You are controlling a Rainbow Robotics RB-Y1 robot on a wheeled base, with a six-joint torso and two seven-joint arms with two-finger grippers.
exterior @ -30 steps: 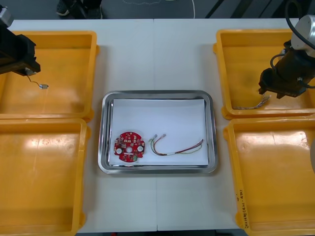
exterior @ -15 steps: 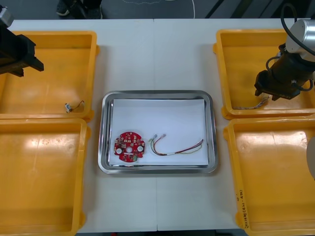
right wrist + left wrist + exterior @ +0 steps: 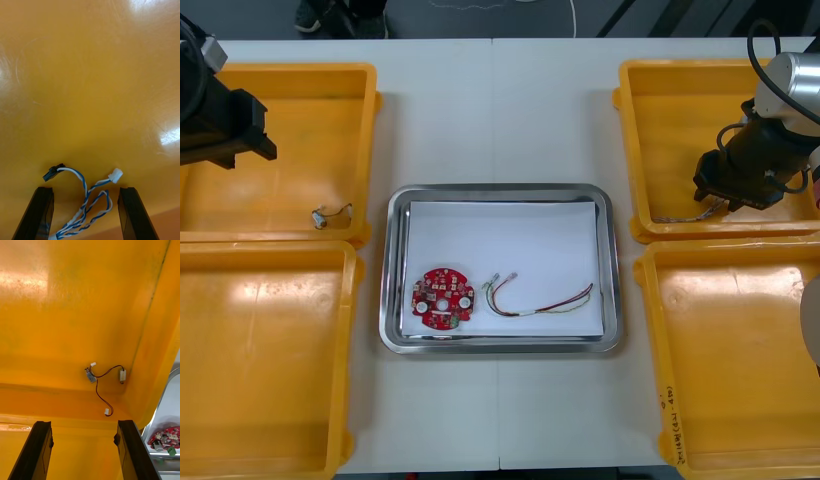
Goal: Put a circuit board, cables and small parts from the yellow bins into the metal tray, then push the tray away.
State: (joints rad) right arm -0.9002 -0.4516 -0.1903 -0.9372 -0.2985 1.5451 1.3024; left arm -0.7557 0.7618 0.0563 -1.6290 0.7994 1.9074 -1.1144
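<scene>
A small metal part on a thin black and red wire (image 3: 330, 215) (image 3: 100, 382) lies by the front wall of the far left yellow bin (image 3: 290, 70). My left gripper (image 3: 252, 135) (image 3: 84, 450) hangs open above that bin, back from the part. In the far right bin (image 3: 650, 130), my right gripper (image 3: 715, 195) (image 3: 86, 215) stands open, its fingers either side of the twisted blue and white cable (image 3: 685, 214) (image 3: 88, 195). The metal tray (image 3: 500, 190), white inside, holds a round red circuit board (image 3: 442, 297) (image 3: 167, 438) and a red and yellow cable (image 3: 535, 298).
The near left bin (image 3: 270, 252) and near right bin (image 3: 740, 252) show bare floors. Bare table runs beyond the tray to the far edge and in front of it. The tray's rear half is uncovered white.
The small metal part, hanging below my left gripper a second ago, has dropped to the bin floor near the front wall. My right gripper has sunk slightly toward the blue and white cable.
</scene>
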